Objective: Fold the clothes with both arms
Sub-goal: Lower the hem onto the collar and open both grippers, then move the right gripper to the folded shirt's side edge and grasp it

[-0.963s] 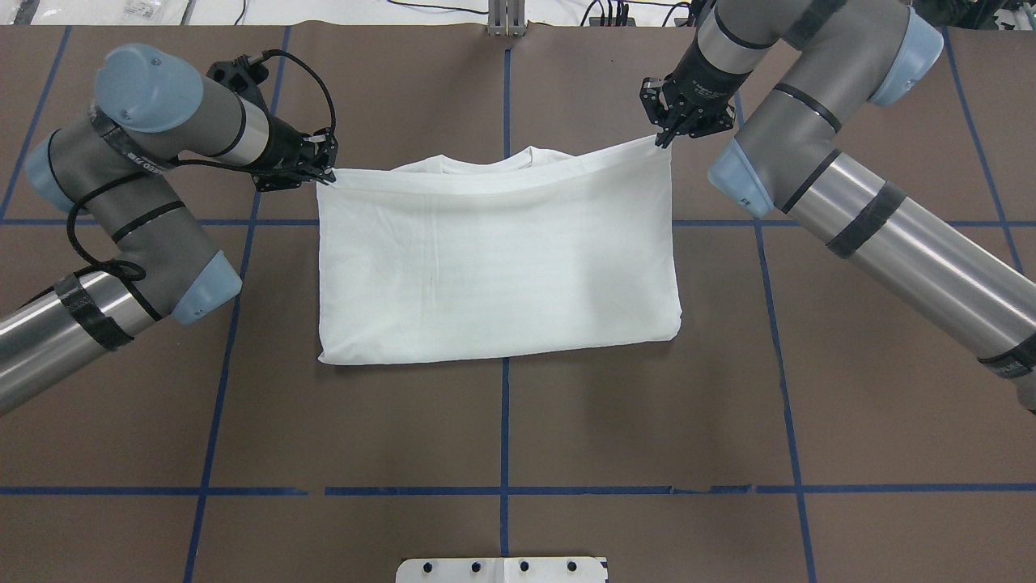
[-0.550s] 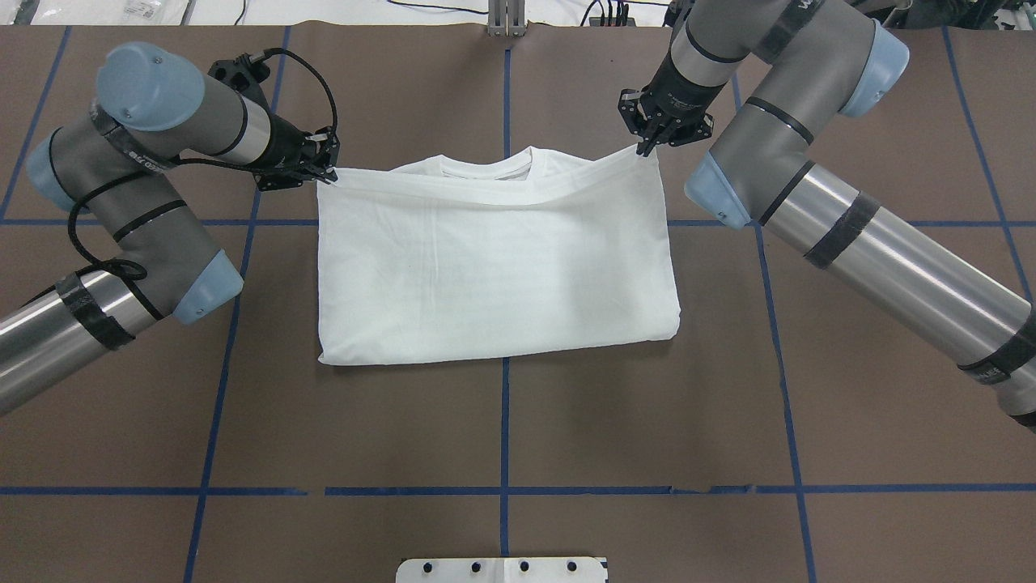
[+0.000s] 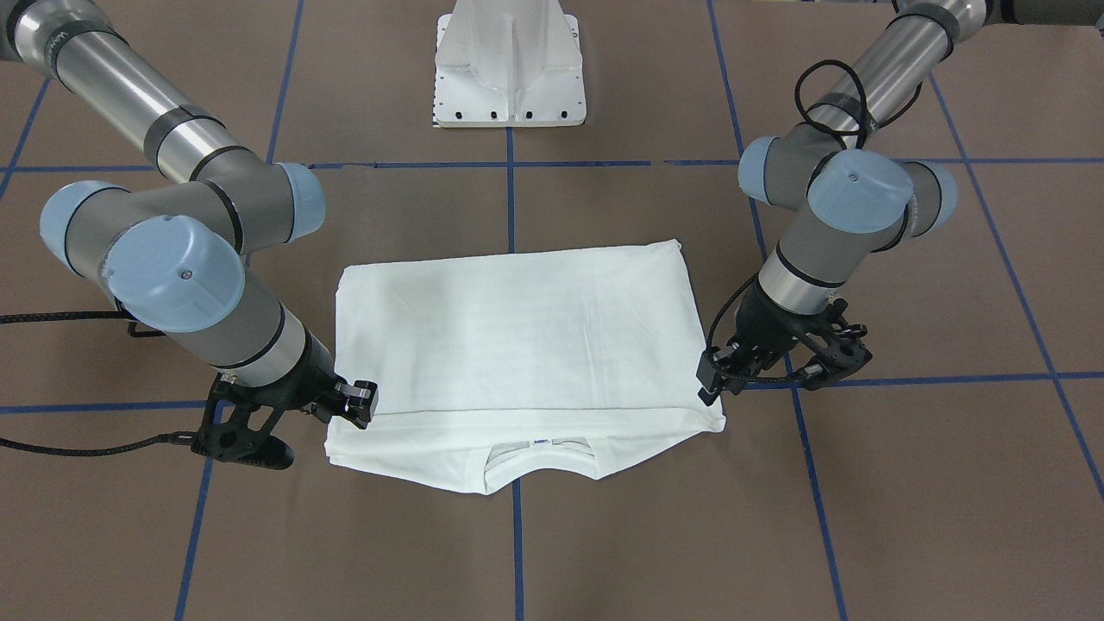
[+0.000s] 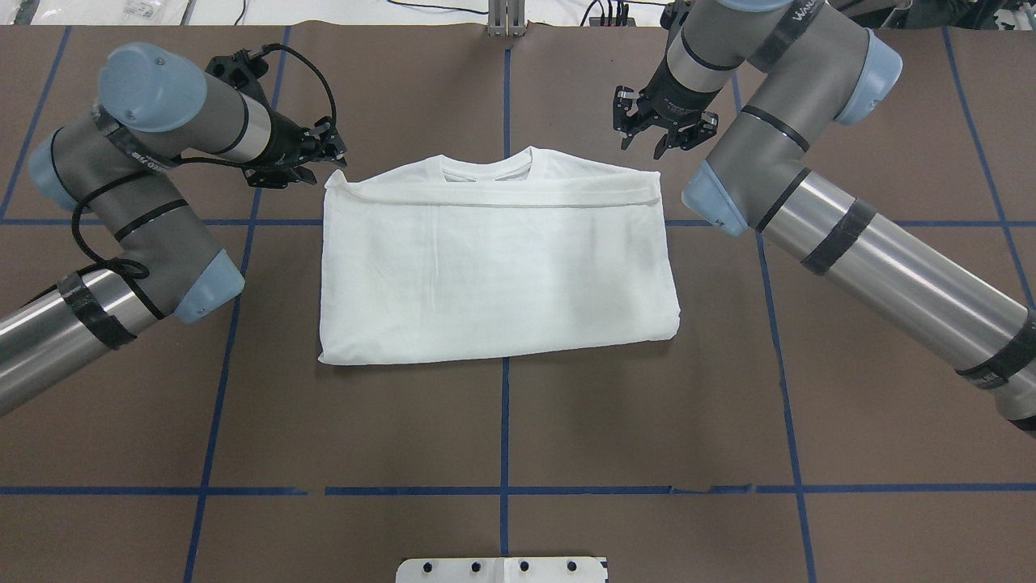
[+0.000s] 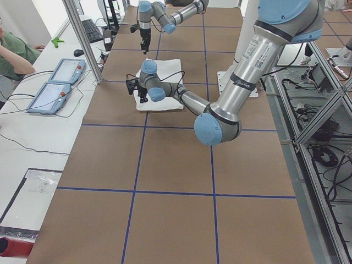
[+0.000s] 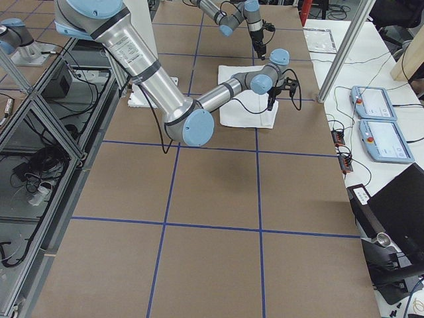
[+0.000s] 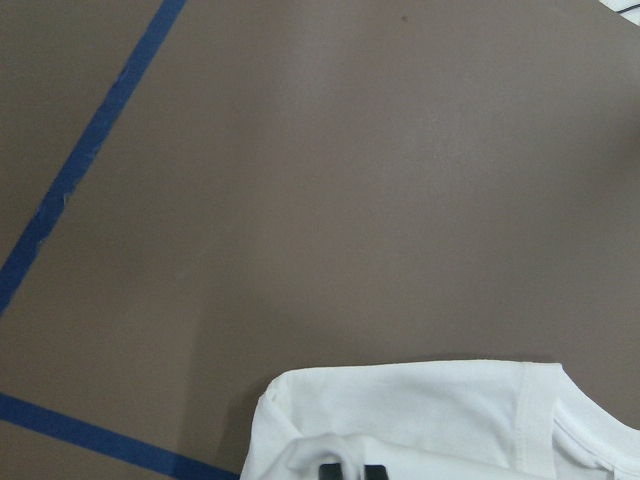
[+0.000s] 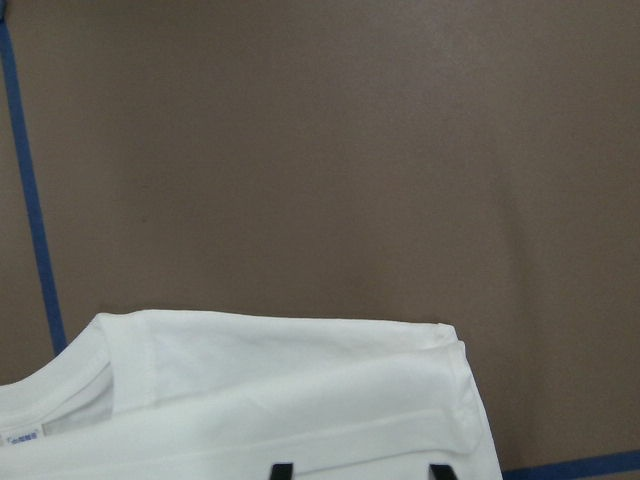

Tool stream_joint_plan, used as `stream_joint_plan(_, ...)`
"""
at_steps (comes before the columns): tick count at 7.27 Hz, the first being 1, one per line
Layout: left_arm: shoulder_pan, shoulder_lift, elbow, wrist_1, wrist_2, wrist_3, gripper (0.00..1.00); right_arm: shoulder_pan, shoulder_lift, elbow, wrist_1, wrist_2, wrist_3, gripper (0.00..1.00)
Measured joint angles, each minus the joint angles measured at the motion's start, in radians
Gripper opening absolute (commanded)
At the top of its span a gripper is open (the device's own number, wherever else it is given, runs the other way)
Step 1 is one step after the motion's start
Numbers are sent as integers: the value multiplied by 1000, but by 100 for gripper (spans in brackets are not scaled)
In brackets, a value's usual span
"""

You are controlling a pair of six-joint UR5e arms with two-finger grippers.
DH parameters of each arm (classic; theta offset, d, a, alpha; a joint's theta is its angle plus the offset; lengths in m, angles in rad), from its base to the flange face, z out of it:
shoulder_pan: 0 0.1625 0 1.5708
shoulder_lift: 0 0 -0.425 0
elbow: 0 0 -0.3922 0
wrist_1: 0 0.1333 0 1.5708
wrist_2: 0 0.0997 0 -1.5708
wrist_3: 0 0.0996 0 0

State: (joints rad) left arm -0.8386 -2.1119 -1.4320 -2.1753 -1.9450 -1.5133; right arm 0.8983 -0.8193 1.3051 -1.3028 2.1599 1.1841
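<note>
One white T-shirt (image 4: 494, 275) lies folded flat on the brown table (image 4: 502, 421), its collar at the far edge. Two grippers hover just off its far corners, holding nothing: the left gripper (image 4: 328, 158) with jaws narrowly parted, the right gripper (image 4: 645, 147) with jaws wider.

We see a corner of the white T-shirt (image 7: 440, 420) lying on the brown surface (image 7: 350, 180), crossed at left by blue tape lines (image 7: 90, 160). The black end effector (image 7: 350, 470) tips show at the bottom edge.

bright, even overhead light, faint soft shadows along the t-shirt (image 4: 498, 267) edges, sharp focus throughout
</note>
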Motion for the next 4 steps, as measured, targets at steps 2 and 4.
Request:
stream_joint_plan(2, -1, 0, -6, 3, 4, 0, 100, -10, -50, 29, 54, 0, -11, 100)
stream_joint_plan(4, -1, 2, -26, 7, 4, -2, 100, -69, -210, 202, 93, -15, 12, 100)
